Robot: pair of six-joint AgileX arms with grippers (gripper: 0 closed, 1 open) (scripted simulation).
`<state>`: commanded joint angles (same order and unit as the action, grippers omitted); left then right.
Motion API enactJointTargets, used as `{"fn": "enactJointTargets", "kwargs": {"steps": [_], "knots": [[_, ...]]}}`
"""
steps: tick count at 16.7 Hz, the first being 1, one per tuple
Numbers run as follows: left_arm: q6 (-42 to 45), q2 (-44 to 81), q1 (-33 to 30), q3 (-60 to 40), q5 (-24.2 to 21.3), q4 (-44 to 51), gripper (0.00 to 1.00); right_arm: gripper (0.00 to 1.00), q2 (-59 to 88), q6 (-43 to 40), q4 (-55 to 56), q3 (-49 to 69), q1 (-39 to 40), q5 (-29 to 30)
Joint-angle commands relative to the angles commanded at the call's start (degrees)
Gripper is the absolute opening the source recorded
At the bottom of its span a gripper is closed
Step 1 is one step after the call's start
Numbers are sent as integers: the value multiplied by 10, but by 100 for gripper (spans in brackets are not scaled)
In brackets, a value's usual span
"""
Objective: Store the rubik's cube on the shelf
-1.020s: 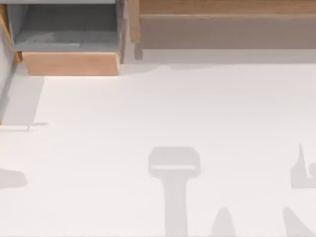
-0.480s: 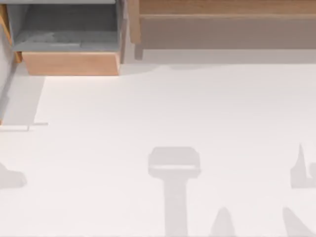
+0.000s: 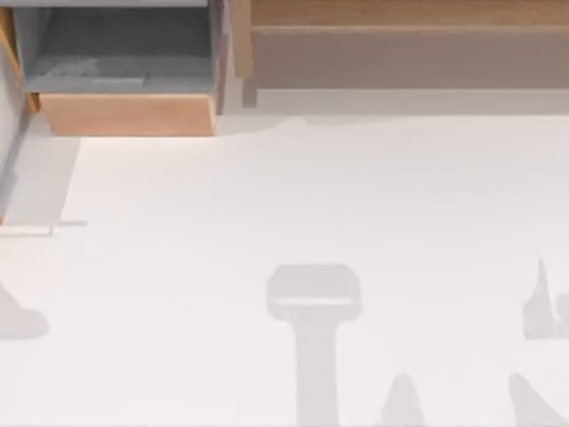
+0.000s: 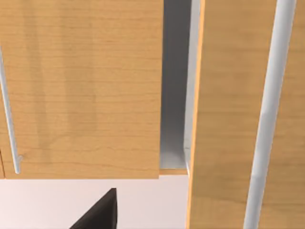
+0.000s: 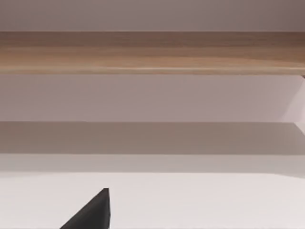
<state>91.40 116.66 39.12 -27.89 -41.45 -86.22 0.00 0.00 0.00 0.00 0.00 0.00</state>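
the long light-brown wooden shelf [image 3: 409,13] is cut off at the white bench's [image 3: 293,196] far edge. one dark tip of each tool [image 4: 97,212] [image 5: 90,212] peeks in; open or closed, i cannot tell.

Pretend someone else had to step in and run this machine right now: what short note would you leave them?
Left gripper: a dark fingertip shows in the left wrist view, facing light wooden cabinet fronts with pale bar handles. I cannot tell if it is open or shut.
Right gripper: a dark fingertip shows in the right wrist view, facing the shelf. Same doubt.
Shelf: a long wooden board at the table's far edge, right of the grey-lined box compartment.
Done: nothing that I can confirm; no rubik's cube lies on the shelf.
Left: find the cube, grasp it, set it on the shelf.
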Motion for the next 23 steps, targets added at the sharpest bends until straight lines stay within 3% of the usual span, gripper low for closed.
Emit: {"fn": "enactJointTargets", "kwargs": {"steps": [13, 18, 23], "knots": [[2, -10, 28, 29, -24, -17, 100, 100, 0, 0, 0, 0, 0, 0], [-7, -16, 74, -46, 39, 47, 100, 100, 0, 0, 0, 0, 0, 0], [-48, -15, 110, -202, 135, 228, 100, 100, 0, 0, 0, 0, 0, 0]]}}
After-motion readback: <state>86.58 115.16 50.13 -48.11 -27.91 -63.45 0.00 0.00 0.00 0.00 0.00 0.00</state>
